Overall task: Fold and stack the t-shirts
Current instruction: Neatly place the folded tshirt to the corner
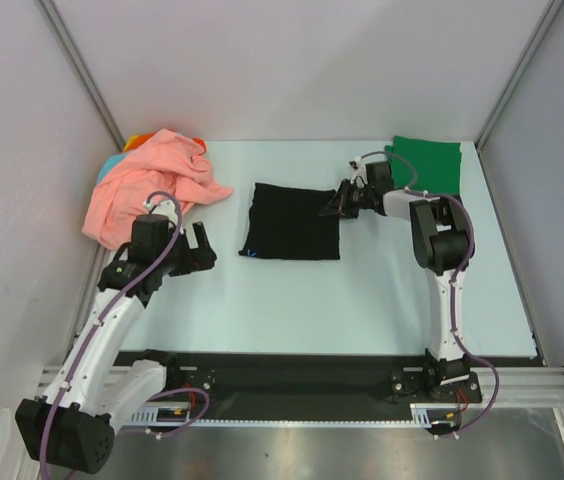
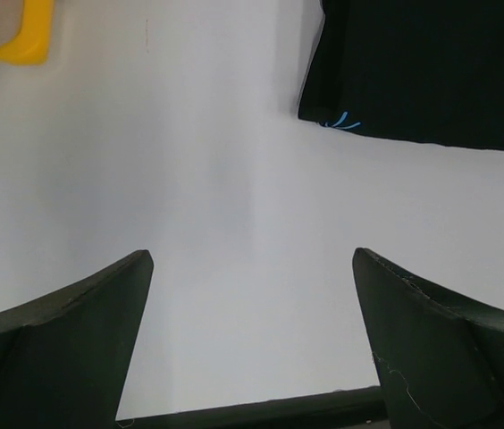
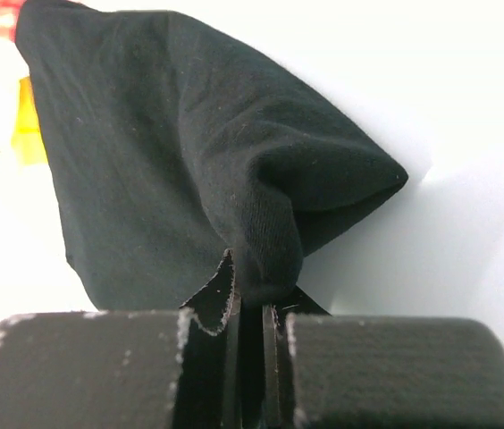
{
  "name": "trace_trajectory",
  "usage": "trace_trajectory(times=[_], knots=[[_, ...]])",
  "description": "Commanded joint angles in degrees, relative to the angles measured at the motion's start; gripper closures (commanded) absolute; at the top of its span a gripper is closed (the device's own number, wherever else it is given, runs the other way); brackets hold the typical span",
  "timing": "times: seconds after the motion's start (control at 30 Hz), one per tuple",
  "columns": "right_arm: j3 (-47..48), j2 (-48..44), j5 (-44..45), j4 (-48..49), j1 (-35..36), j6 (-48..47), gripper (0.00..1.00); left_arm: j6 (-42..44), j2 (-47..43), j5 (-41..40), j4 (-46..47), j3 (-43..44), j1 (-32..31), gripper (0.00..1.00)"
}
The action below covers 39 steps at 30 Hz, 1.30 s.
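A folded black t-shirt [image 1: 292,221] with a small blue mark lies mid-table. My right gripper [image 1: 334,204] is shut on its right edge, and the pinched cloth [image 3: 265,259] bunches up between the fingers. My left gripper [image 1: 198,251] is open and empty, left of the black shirt's blue-marked corner [image 2: 341,121]. A folded green t-shirt [image 1: 425,163] lies at the back right. A crumpled salmon-pink t-shirt [image 1: 152,185] tops a pile at the back left, with orange and teal cloth showing under it.
White walls and metal posts close in the table on three sides. A black strip [image 1: 312,372] runs along the near edge by the arm bases. A yellow patch [image 2: 24,36] shows at the top left of the left wrist view.
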Motion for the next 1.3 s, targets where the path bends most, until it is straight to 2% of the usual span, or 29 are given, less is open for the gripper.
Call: trace_trajectory(times=[0.0, 0.07, 0.27, 0.67, 1.1, 1.27], knots=[[0.38, -6.2, 4.95, -7.5, -1.53, -6.51, 1.0, 0.55, -0.9, -0.55, 1.68, -0.07, -0.2, 0.0], [1.35, -9.81, 10.13, -10.85, -2.4, -9.25, 1.0, 0.63, -1.08, -0.38, 1.68, -0.25, -0.2, 0.0], [6.71, -14.91, 18.14, -18.94, -5.3, -14.36, 1.0, 0.64, -1.25, -0.2, 1.77, -0.25, -0.2, 0.0], [21.73, -16.58, 30.02, -25.97, -10.49, -20.68, 1.0, 0.55, -0.73, -0.55, 1.68, -0.25, -0.11, 0.0], [37.29, -10.44, 33.97, -29.23, -15.94, -24.03, 1.0, 0.63, 0.94, -0.29, 1.68, -0.16, -0.29, 0.0], [48.1, -5.08, 35.12, -33.45, -16.82, -25.96, 1.0, 0.64, 1.73, -0.29, 1.59, -0.07, -0.29, 0.0]])
